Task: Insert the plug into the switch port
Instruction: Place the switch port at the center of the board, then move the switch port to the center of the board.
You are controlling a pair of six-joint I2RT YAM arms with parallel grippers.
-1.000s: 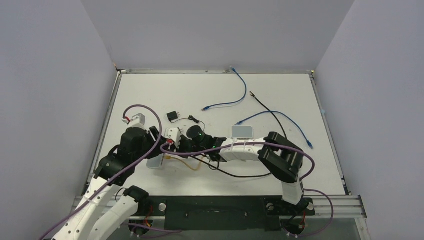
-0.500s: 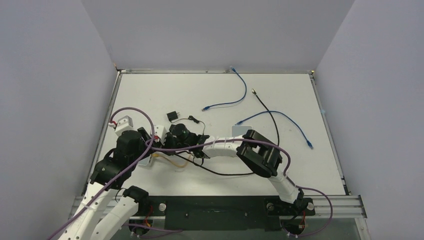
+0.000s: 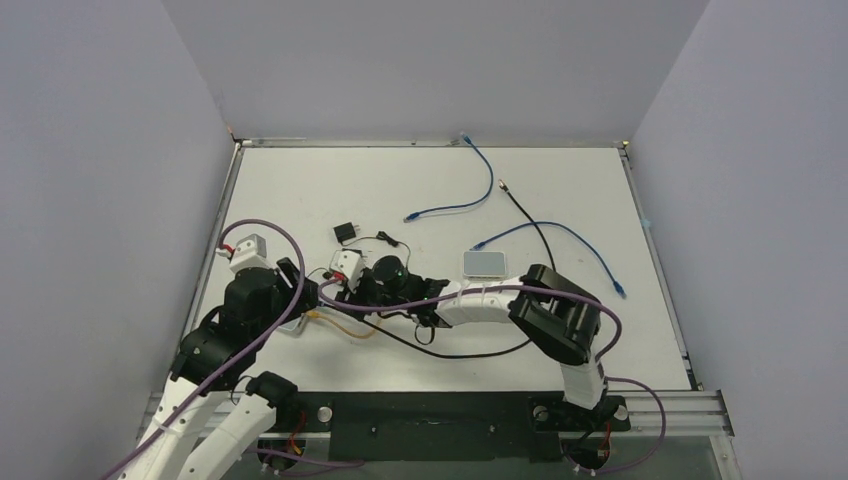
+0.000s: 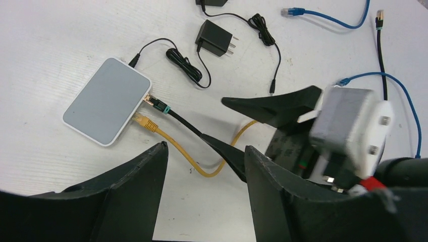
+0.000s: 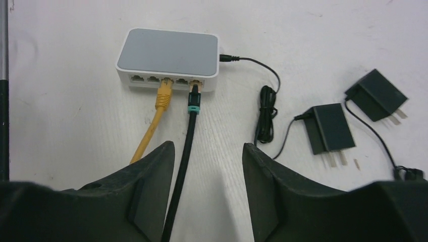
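The switch [image 5: 169, 50], a flat white box with a grey face, lies on the table with its row of ports facing my right wrist camera. A black cable's teal-booted plug [image 5: 194, 103] sits in a switch port [image 5: 195, 83], with a yellow plug [image 5: 164, 97] two ports along. My right gripper [image 5: 208, 151] is open a short way back from the plug; the black cable [image 5: 181, 166] runs loosely along its left finger. My left gripper [image 4: 205, 151] is open and empty, to the side of the switch [image 4: 107, 106], with both plugs [image 4: 159, 105] in its view.
Two black power adapters [image 5: 328, 128] [image 5: 376, 94] with coiled cords lie right of the switch; one cord enters its side. A second grey-faced box [image 3: 484, 263], blue cables [image 3: 470, 195] [image 3: 560, 235] and a black cable [image 3: 530, 215] lie further back. Walls enclose the table.
My right gripper has opened and let go of the black cable's plug, then drawn back to the right. The left arm has shifted a little to the left.
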